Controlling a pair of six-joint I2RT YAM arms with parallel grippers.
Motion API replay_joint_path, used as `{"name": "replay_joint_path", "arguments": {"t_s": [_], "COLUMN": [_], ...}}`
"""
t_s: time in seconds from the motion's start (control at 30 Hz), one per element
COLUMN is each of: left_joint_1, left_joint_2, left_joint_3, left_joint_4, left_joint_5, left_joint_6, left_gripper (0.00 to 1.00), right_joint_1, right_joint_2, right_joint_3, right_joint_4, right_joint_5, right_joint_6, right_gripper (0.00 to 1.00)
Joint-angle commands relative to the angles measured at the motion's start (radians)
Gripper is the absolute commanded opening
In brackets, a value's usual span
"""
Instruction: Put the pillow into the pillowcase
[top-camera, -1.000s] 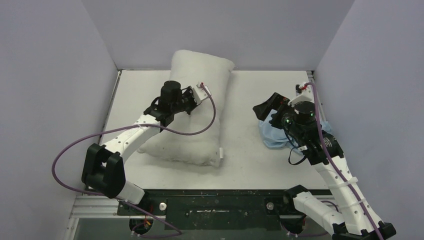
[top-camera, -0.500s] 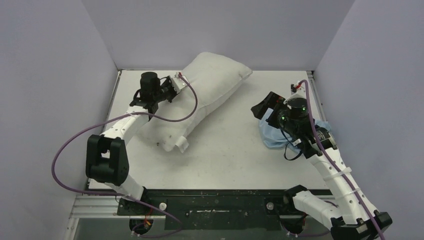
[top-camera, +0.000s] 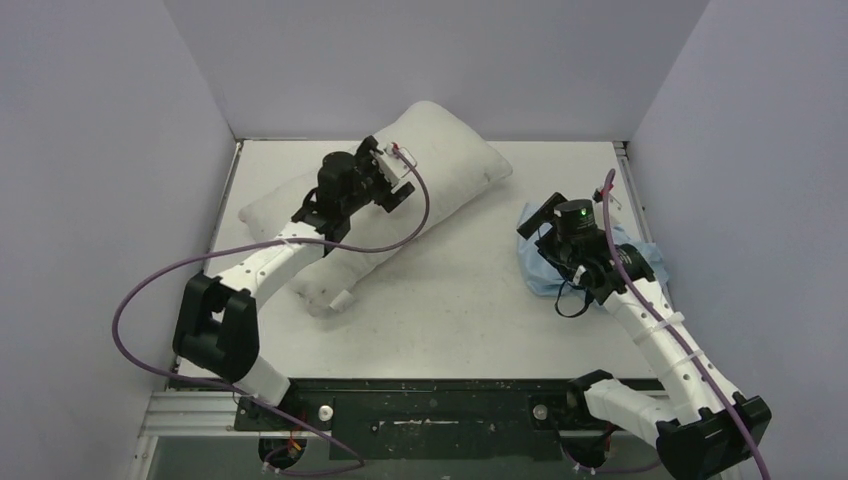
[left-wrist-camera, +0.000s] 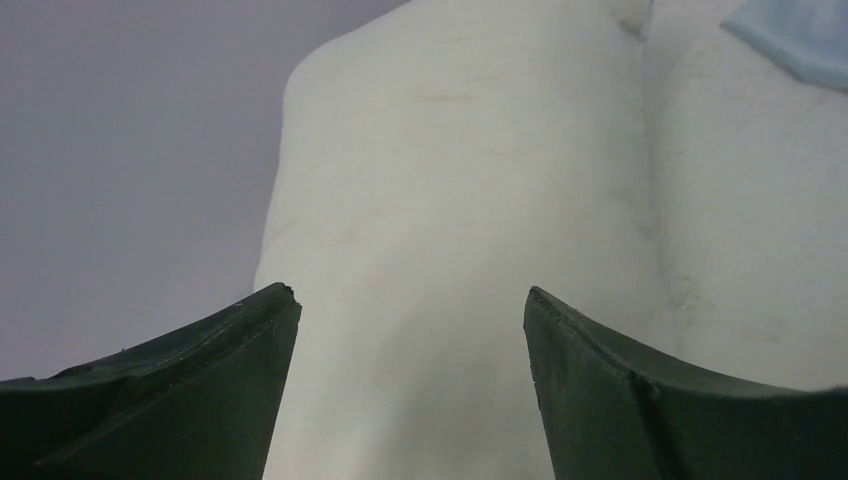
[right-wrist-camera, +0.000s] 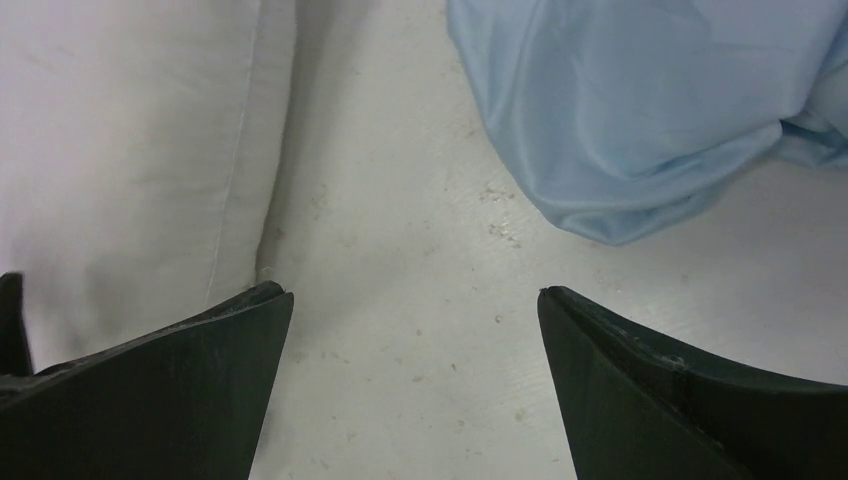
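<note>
Left pincer (left-wrist-camera: 410, 300) spread over pillow (top-camera: 450, 165), which lies diagonally on tabletop's (top-camera: 470, 300) far-left half. Right pincer (right-wrist-camera: 415, 295) spread, hovering beside crumpled pillowcase (top-camera: 645, 262) near right edge.

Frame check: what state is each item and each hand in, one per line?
pillow: lying diagonally on the table, outside the pillowcase.
pillowcase: crumpled heap at the right, apart from the pillow.
left hand: open, at the pillow, nothing pinched.
right hand: open, empty, over bare table between pillow and pillowcase.
</note>
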Motion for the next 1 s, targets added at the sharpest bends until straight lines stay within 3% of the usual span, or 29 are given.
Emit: {"name": "replay_joint_path", "arguments": {"t_s": [0.0,0.23,0.3,0.4,0.5,0.53,0.7,0.8,0.97], "left_joint_1": [-0.054,-0.071,-0.071,-0.074,-0.074,-0.074,-0.076,-0.079,-0.085], "left_joint_2": [-0.138,-0.268,-0.294,-0.339,-0.423,-0.461,-0.606,-0.62,-0.612], "left_joint_3": [-0.017,-0.043,-0.056,-0.122,-0.229,-0.28,-0.473,-0.463,-0.44], "left_joint_4": [0.006,-0.155,-0.219,-0.301,-0.284,-0.247,-0.112,-0.146,-0.198], "left_joint_5": [-0.141,-0.208,-0.181,-0.154,-0.186,-0.199,-0.242,-0.251,-0.251], "left_joint_6": [-0.193,-0.537,-0.621,-0.701,-0.782,-0.794,-0.772,-0.737,-0.704], "left_gripper": [0.82,0.89,0.97,0.97,0.97,0.97,0.97,0.97,0.97], "right_joint_1": [-0.008,-0.018,-0.031,-0.043,-0.062,-0.083,-0.158,-0.178,-0.21], "right_joint_2": [-0.018,0.04,0.063,0.09,0.105,0.109,0.127,0.137,0.16], "right_joint_3": [-0.076,-0.194,-0.231,-0.275,-0.34,-0.357,-0.399,-0.415,-0.427], "right_joint_4": [-0.017,0.049,0.116,0.147,0.253,0.286,0.361,0.382,0.39], "right_joint_5": [0.109,0.153,0.128,0.139,0.156,0.135,0.073,0.067,0.046], "right_joint_6": [0.151,0.17,0.115,0.12,0.074,0.059,0.047,0.057,0.075], "right_gripper": [0.99,0.98,0.95,0.9,0.85,0.85,0.62,0.57,0.41]}}
